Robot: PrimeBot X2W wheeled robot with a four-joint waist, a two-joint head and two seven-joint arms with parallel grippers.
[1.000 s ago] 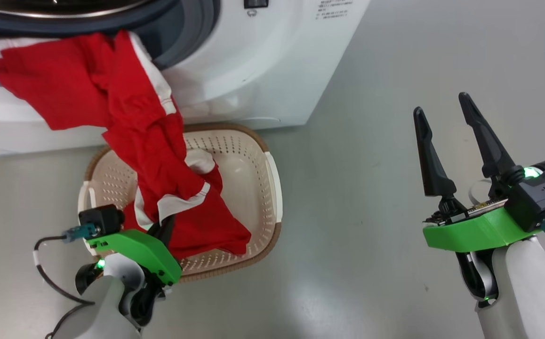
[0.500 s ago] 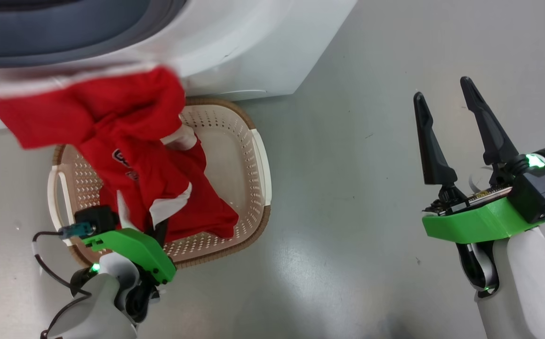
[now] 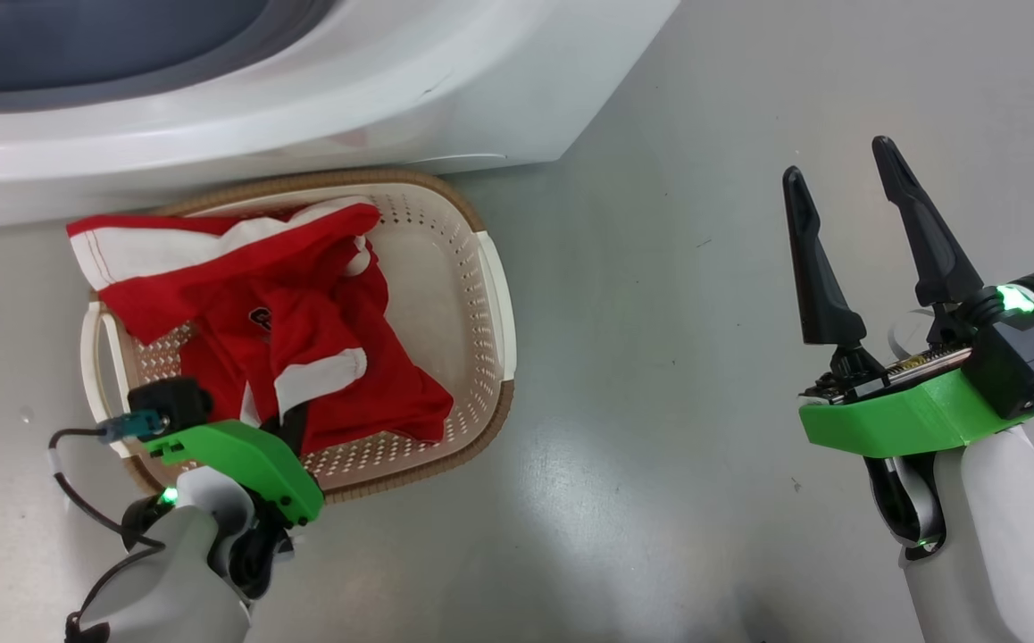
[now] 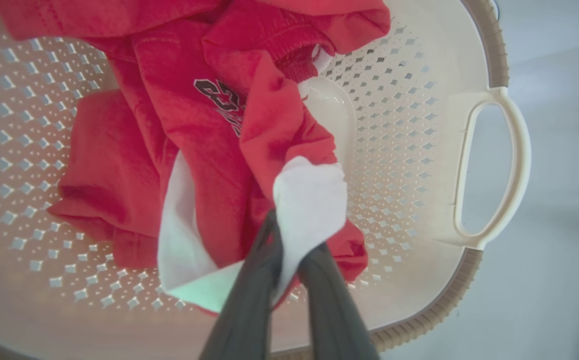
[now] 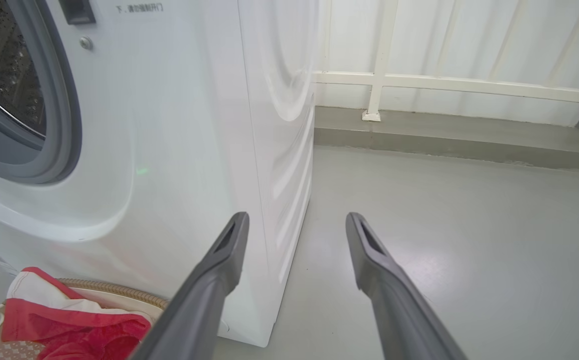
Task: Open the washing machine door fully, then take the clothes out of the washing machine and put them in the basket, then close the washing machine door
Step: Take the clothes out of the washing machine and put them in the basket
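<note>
Left gripper point(image 4: 292, 240) over near rim of basket point(image 4: 489, 165), clenched on white trim of clothes point(image 4: 204, 130); clothes run from fingers away toward washing machine point(image 3: 303, 107), heaped inside basket, one white-edged end draped over far left rim; letting go likely next; right gripper point(image 3: 837, 161) spread, empty, well apart; washing machine just beyond basket.

The clothes point(image 3: 303, 348) cover most of the basket's point(image 3: 490, 295) floor. Behind the basket, the washing machine point(image 3: 392, 98) is cut off by the top edge. Over the basket, the left gripper's point(image 4: 292, 237) blurred tips vanish into white cloth. The folded logo is unreadable.
</note>
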